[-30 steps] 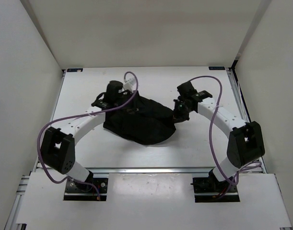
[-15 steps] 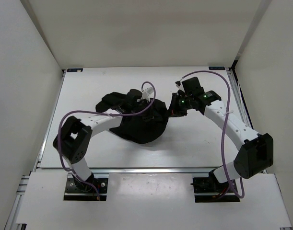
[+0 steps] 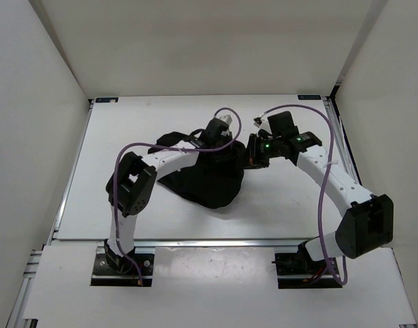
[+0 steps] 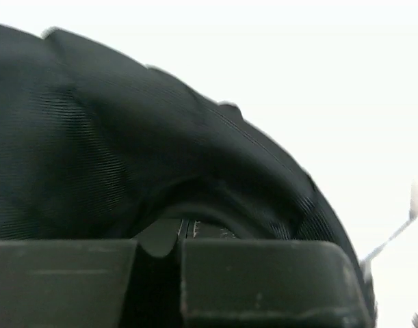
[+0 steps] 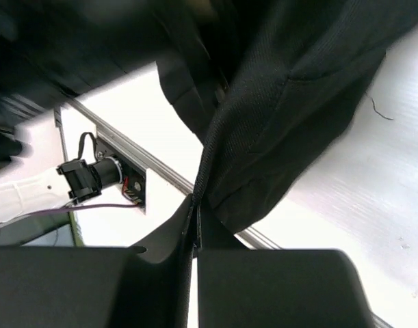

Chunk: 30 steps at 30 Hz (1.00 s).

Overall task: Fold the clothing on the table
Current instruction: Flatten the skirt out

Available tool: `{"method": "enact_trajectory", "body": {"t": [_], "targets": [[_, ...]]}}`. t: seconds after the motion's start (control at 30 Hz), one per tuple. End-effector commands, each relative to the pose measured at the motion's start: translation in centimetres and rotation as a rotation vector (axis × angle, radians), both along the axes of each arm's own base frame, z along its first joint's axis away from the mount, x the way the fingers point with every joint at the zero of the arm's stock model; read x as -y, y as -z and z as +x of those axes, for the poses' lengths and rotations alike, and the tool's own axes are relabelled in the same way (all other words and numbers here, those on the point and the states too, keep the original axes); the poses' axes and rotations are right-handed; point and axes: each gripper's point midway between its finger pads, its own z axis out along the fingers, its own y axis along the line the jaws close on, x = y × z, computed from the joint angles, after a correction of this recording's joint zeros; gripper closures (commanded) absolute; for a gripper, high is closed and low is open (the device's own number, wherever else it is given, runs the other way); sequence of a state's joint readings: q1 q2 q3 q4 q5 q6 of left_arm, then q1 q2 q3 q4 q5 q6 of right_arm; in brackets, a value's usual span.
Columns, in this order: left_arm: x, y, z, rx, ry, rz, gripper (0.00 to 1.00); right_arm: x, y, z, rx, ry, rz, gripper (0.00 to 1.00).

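From above, the clothing [image 3: 202, 183] is a black, bumpy heap in the middle of the table [image 3: 126, 123], which is flat and white. Its long way runs across the table from left to right, a bit slanted. The left end is farther back, and the near side has a round edge. Both arms bend over it, and purple cables [image 3: 318, 178] loop beside them. This high view shows the whole heap. But the dark fingers get lost against the dark cloth, so from up there you cannot tell how the jaws stand.

The wrist views show that part. In the left wrist view the left gripper [image 4: 178, 240] has its jaws pressed close together, with a thin bit of the cloth pinched between them. The cloth swells up over the fingers like a hill. Up close you can see fine lines woven into it. Behind it there is mostly white table.

In the right wrist view the right gripper [image 5: 195, 239] also has its jaws squeezed tight, on a narrow fold of the cloth. From the fingers the fold goes up and spreads into a wide, soft sheet, with the white table behind it. This view also shows the shiny metal rail [image 5: 164, 174] at the table's edge from close up.
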<state>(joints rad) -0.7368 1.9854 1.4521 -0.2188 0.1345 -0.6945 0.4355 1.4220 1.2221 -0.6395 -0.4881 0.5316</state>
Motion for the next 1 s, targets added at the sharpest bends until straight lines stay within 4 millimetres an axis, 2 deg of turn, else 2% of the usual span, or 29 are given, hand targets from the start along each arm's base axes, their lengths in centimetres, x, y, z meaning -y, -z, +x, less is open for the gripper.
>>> {"method": "enact_trajectory", "body": {"t": [0.0,0.03,0.1,0.13,0.2,0.23,0.33,0.4,0.43,0.47,0.53,0.57,0.6,0.63,0.7,0.77,0.8,0.83,0.87,0.97], "targets": [[-4.0,-3.7,5.4,0.178,-0.171,0.164,1.0,0.1,-1.1,-1.2,-0.012,-0.03,0.081,1.0],[-5.1,-3.3,5.9,0.184,-0.195,0.2,1.0,0.2,-1.1,-1.4,-0.018,-0.036,0.089,1.0],[-6.2,-4.9,7.1,0.227,-0.24,0.217,1.0,0.5,-0.7,-1.6,-0.03,-0.039,0.093,1.0],[-7.0,-4.6,7.6,0.232,-0.257,0.247,1.0,0.7,-0.9,-1.7,-0.029,-0.034,0.091,1.0],[-8.5,-6.0,9.1,0.268,-0.296,0.253,1.0,1.0,0.0,-2.1,-0.057,-0.047,0.075,1.0],[-8.8,-6.5,9.2,0.276,-0.296,0.261,1.0,1.3,0.3,-2.2,-0.063,-0.04,0.074,1.0],[-11.5,-8.8,11.0,0.316,-0.35,0.264,1.0,2.2,0.9,-2.2,-0.078,-0.019,0.076,1.0],[-12.9,-10.3,11.3,0.334,-0.372,0.255,1.0,2.7,1.3,-2.2,-0.08,-0.015,0.069,1.0],[-13.7,-10.2,11.6,0.332,-0.375,0.256,1.0,2.8,1.8,-2.2,-0.093,-0.015,0.063,1.0],[-13.8,-11.0,11.5,0.34,-0.351,0.226,1.0,3.1,1.9,-2.0,-0.095,-0.006,0.065,0.99],[-13.9,-11.1,10.7,0.336,-0.301,0.179,0.98,2.9,1.9,-1.9,-0.09,-0.017,0.072,1.0],[-13.0,-10.5,9.7,0.328,-0.238,0.156,0.88,2.8,1.7,-1.7,-0.09,-0.021,0.074,1.0],[-11.9,-11.0,8.9,0.35,-0.19,0.124,0.65,2.6,1.8,-1.5,-0.091,-0.021,0.07,1.0],[-11.7,-10.1,7.8,0.366,-0.131,0.149,0.58,2.5,1.6,-1.1,-0.088,-0.015,0.074,1.0],[-9.1,-9.4,5.2,0.438,0.038,0.151,0.41,2.3,1.5,-0.8,-0.085,-0.019,0.073,1.0],[-8.5,-7.1,2.5,0.418,0.147,0.139,0.38,1.8,1.0,-0.6,-0.072,-0.032,0.092,1.0],[-8.0,-7.1,1.7,0.417,0.191,0.096,0.39,1.7,0.9,-0.4,-0.068,-0.035,0.091,1.0],[-8.0,-6.2,0.8,0.407,0.222,0.073,0.38,1.9,1.1,-0.2,-0.069,-0.025,0.086,1.0],[-8.7,-5.3,0.2,0.389,0.231,0.071,0.38,1.7,0.9,-0.1,-0.058,-0.032,0.084,1.0],[-8.8,-4.8,-0.4,0.367,0.25,0.027,0.35,1.7,1.1,-0.1,-0.07,-0.029,0.089,1.0]]}}
